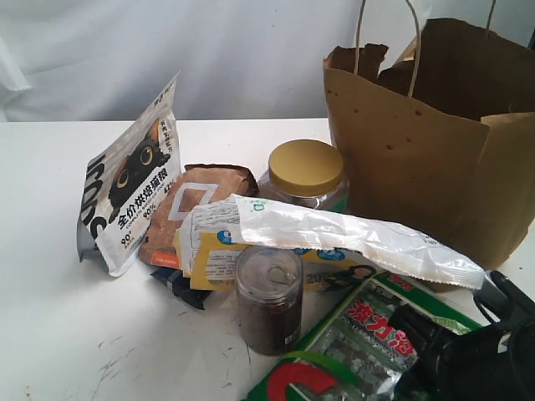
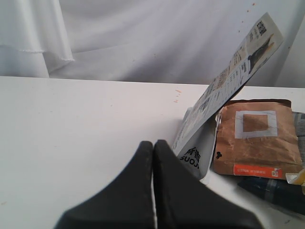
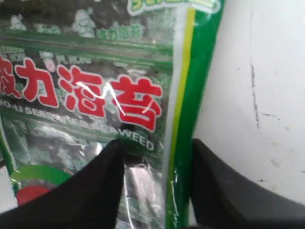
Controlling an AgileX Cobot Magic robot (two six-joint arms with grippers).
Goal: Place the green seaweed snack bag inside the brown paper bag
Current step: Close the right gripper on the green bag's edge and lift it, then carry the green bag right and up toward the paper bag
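Note:
The green seaweed snack bag (image 1: 355,347) lies flat on the white table at the front right, its red characters and clear window facing up (image 3: 95,95). My right gripper (image 3: 157,148) is open and low over it; its two black fingers straddle the bag's green side seam, one over the bag and one (image 3: 224,181) over bare table. In the exterior view the right gripper (image 1: 422,351) covers the bag's right end. The brown paper bag (image 1: 426,150) stands open at the back right. My left gripper (image 2: 153,143) is shut and empty, over bare table.
A leaning cat-food pouch (image 1: 134,184), a small brown pouch with a white square (image 1: 196,205), a gold-lidded jar (image 1: 305,171), a white-and-yellow packet (image 1: 334,230) and a pull-tab can (image 1: 267,296) crowd the middle, left of the seaweed bag.

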